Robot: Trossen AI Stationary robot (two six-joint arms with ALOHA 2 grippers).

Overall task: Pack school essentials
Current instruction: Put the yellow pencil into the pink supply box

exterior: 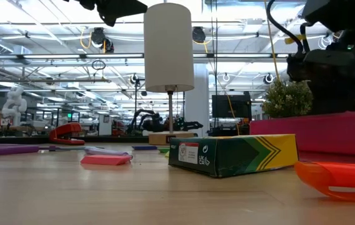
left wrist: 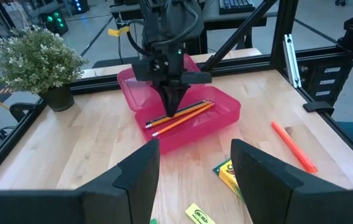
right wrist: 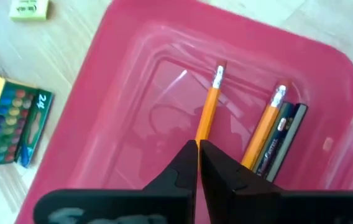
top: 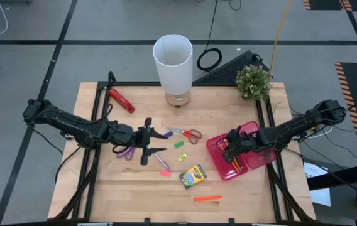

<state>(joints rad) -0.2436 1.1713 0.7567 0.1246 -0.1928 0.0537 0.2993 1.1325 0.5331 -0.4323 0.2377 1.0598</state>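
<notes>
Robotics lab or industrial test floor, not a home or office. Wooden table [top: 134,188] sits in a black extrusion frame [top: 273,119] on grey concrete floor [top: 103,22] marked with black tape lines, hazard striping [top: 348,78] at the edge. Cables [top: 208,58] run loose across the floor, keyboard [top: 229,66] lies behind the table. Low view shows a big open hall: exposed ceiling trusses with strip lights [exterior: 52,40], monitors [exterior: 227,106], other benches, a white humanoid robot [exterior: 14,103] far off. Lamp [top: 173,59] and potted plant [top: 252,81] look like props.
</notes>
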